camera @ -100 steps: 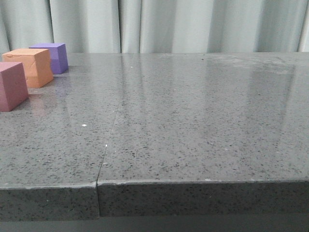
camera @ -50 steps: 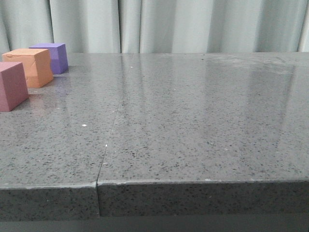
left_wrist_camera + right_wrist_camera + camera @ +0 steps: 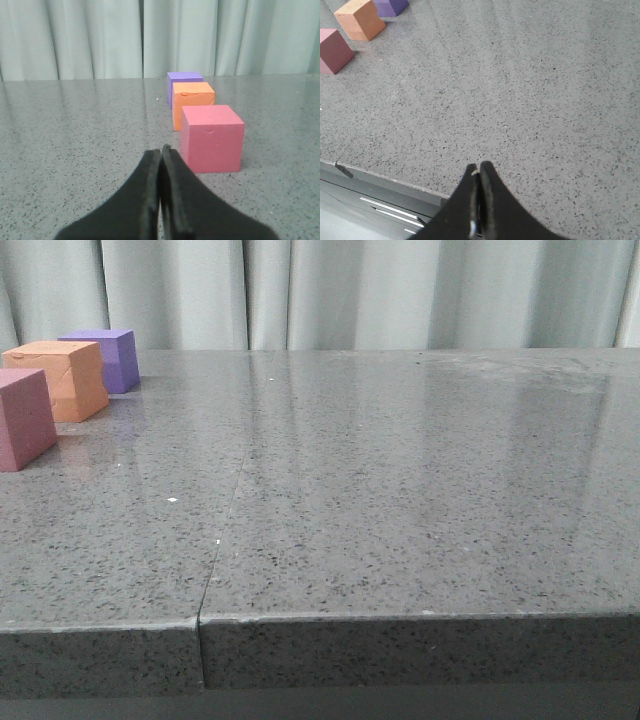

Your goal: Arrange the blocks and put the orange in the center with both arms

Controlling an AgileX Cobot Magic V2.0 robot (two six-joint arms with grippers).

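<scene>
- The three blocks sit in a row at the far left of the counter [image 3: 400, 490]: the purple block [image 3: 105, 358] farthest, the orange block [image 3: 60, 378] in the middle, the pink block [image 3: 22, 418] nearest.
- The orange one already lies between the other two in that row. Whether the blocks touch or stand slightly apart is hard to judge from these angles; in the left wrist view they overlap one behind another.
- The left hand [image 3: 161, 165] has its fingers pressed together and holds nothing. It hovers low over the counter, just short of the pink block, which lies ahead and a little to its right.
- The right hand [image 3: 479, 172] is also closed tight and empty. It hangs near the front edge of the counter, well apart from the blocks, which lie far off to its left.
- The left arm is clearly the nearer one to the row, which runs near to far, away from the left hand, so any reach would meet the pink block first.
</scene>
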